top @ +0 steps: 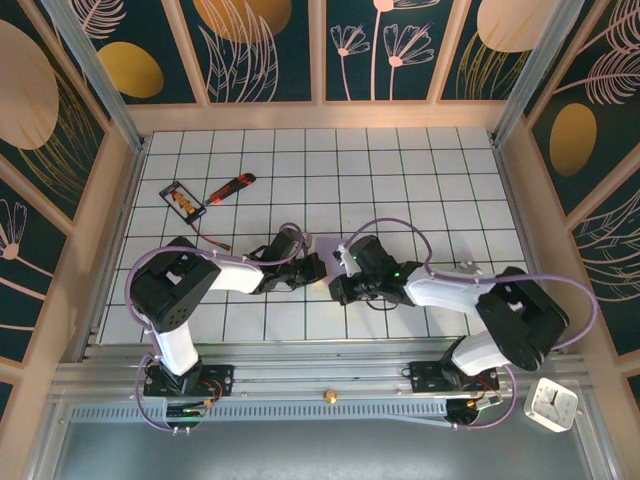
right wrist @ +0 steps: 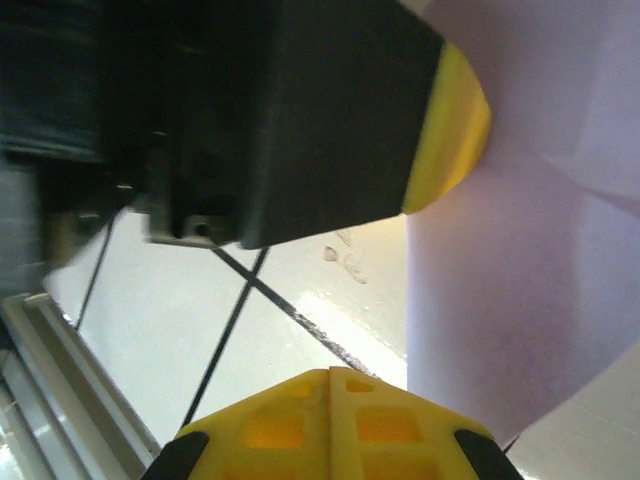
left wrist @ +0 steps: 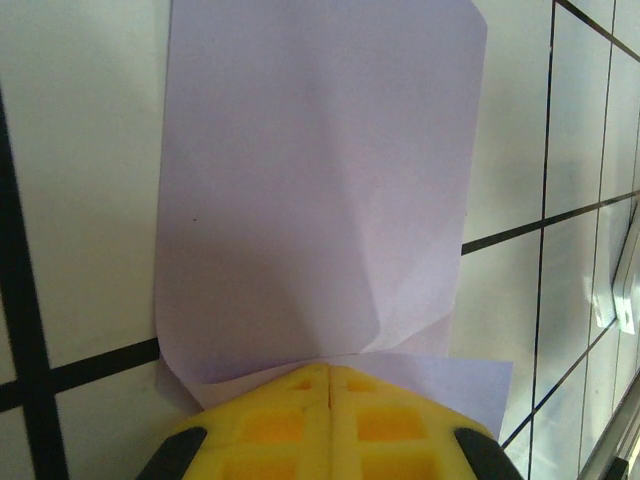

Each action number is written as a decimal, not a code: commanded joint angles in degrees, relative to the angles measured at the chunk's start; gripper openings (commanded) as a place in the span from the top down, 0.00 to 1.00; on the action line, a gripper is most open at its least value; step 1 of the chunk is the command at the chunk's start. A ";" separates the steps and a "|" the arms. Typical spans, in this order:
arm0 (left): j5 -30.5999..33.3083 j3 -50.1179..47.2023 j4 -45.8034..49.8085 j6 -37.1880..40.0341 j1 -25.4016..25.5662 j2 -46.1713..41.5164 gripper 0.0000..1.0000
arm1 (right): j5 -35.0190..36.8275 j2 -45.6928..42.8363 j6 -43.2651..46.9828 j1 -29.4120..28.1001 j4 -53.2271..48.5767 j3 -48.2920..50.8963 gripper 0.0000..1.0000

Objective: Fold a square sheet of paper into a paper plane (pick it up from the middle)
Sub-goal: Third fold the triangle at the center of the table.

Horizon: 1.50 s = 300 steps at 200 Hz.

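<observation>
sheet of paper (left wrist: 310, 200): pale lavender, plain, diagonal creases, near edge curled up off desk (left wrist: 80, 200) | left gripper (left wrist: 330, 380): pinching that edge | right gripper (right wrist: 330, 380): fingers pressed together, just beside sheet

Bright even light, wrist views soft, close parts perhaps blurred

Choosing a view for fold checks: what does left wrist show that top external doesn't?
Left wrist adds: creases in the paper, its near edge curling up at the shut left gripper. Top external adds: knife and card on the table, clock off its near right corner. Shared: the lavender paper on the grid, a mere sliver from above.
</observation>
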<state>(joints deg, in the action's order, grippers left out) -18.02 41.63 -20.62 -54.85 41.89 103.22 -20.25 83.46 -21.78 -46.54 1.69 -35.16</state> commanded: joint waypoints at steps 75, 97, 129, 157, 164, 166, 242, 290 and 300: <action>2.71 0.07 9.46 3.39 -0.59 2.41 1.00 | 0.98 6.69 2.35 1.74 2.22 -1.09 0.99; 2.89 0.29 9.80 3.77 -0.58 2.49 1.00 | 0.91 7.62 2.48 1.72 2.38 -0.66 1.00; 3.14 0.96 10.62 4.63 -0.62 2.67 1.00 | 1.18 8.18 2.81 1.72 1.10 0.38 1.00; 4.08 1.68 12.17 5.71 -0.59 2.43 1.00 | 1.45 7.52 2.58 1.72 -1.45 1.94 1.00; 4.24 1.70 12.42 5.96 -0.58 2.33 1.00 | 1.21 6.95 2.33 1.77 -2.05 2.46 1.00; 4.36 1.70 12.49 5.93 -0.60 2.34 1.00 | 1.19 6.82 2.24 1.71 -2.22 2.64 1.00; 5.10 2.05 13.41 6.74 -0.62 2.51 1.00 | 0.80 2.65 -1.55 -0.33 -8.69 6.71 1.00; 5.01 2.14 13.50 6.94 -0.58 2.91 1.00 | 0.83 -3.80 -2.22 0.68 -11.63 4.51 1.00; 4.92 2.16 13.46 6.90 -0.58 3.09 1.00 | -0.42 -4.49 -2.39 1.14 -10.70 3.23 1.00</action>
<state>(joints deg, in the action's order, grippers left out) -17.61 44.56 -14.70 -49.47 41.93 103.31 -19.22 81.19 -23.11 -46.11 -3.84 -30.22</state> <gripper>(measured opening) 0.056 0.057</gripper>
